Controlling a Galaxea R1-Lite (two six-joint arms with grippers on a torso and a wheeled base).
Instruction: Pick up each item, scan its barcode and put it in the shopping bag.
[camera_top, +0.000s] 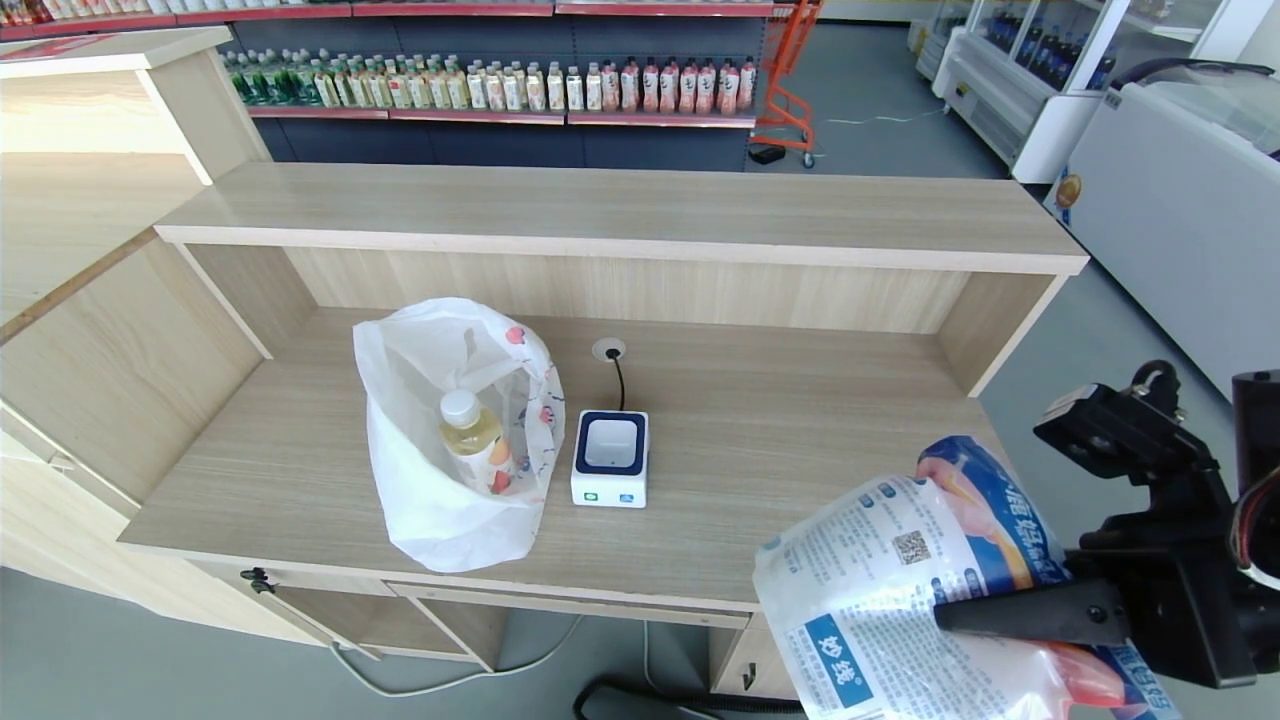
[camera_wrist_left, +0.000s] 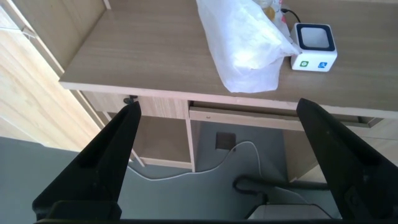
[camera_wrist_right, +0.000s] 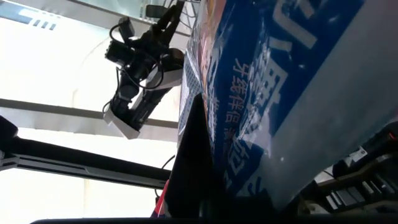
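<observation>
Now, packet (camera_top: 870, 570) clamped between right jaws, beside counter (camera_top: 800, 440) corner, left jaws spread wide, empty.

Left gripper (camera_wrist_left: 217, 109) — 2 matte black fingers (camera_wrist_left: 112, 155), flat, broad, tapering toward their tips. Right gripper (camera_top: 1000, 612) is black too — blocky and angular, with red and white cables (camera_top: 1250, 530) looped beside its wrist.

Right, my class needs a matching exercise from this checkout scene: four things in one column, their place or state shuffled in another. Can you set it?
1 bottle
2 scanner
3 packet
4 left gripper

A open, holding nothing
B inside the shopping bag
C held by the right gripper
D on the counter, beside the bag

Pairs: 1-B, 2-D, 3-C, 4-A
</observation>
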